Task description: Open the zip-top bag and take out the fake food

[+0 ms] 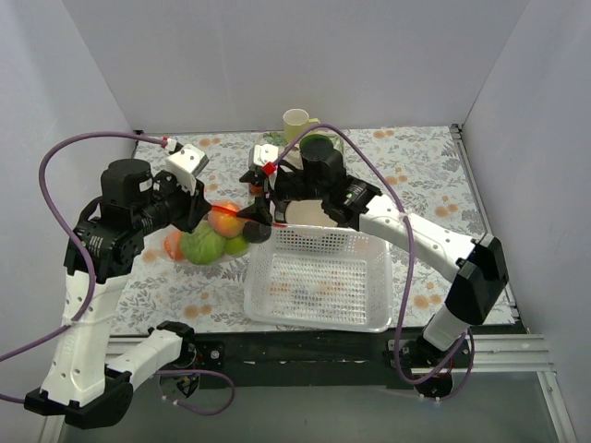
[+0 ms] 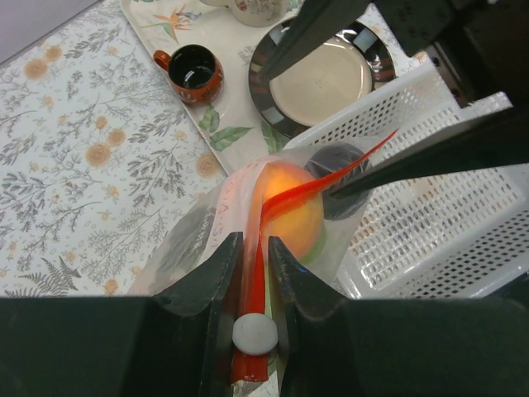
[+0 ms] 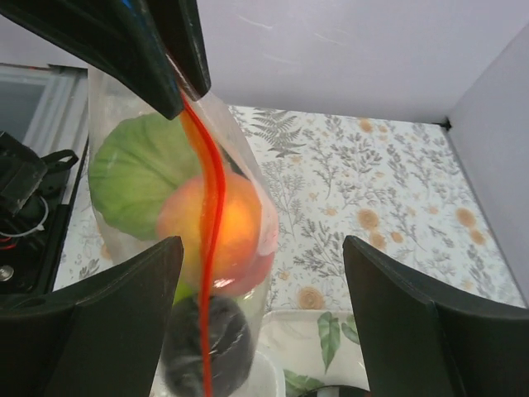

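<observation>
The zip-top bag [image 1: 205,242] hangs clear and crinkly, its orange-red zip strip [image 2: 263,217] running up between my left gripper's jaws. My left gripper [image 2: 254,248] is shut on that strip, just above a white slider [image 2: 254,333]. Inside the bag I see fake food: a green cabbage [image 3: 136,174], a peach [image 3: 221,227] and a dark plum [image 3: 207,341]. My right gripper [image 3: 260,285] is wide open, and the bag's lower end lies between its fingers, close to the left finger [image 3: 124,318]. In the top view the right gripper [image 1: 259,218] meets the bag's right end beside the left gripper [image 1: 207,210].
A white perforated basket [image 1: 319,277] stands right of the bag, by the table's near edge. Behind it a tray holds a silver plate [image 2: 324,81], a red-brown cup [image 2: 194,73], a cream mug [image 1: 297,122] and a dark green cup [image 1: 319,148]. White walls enclose the floral tablecloth.
</observation>
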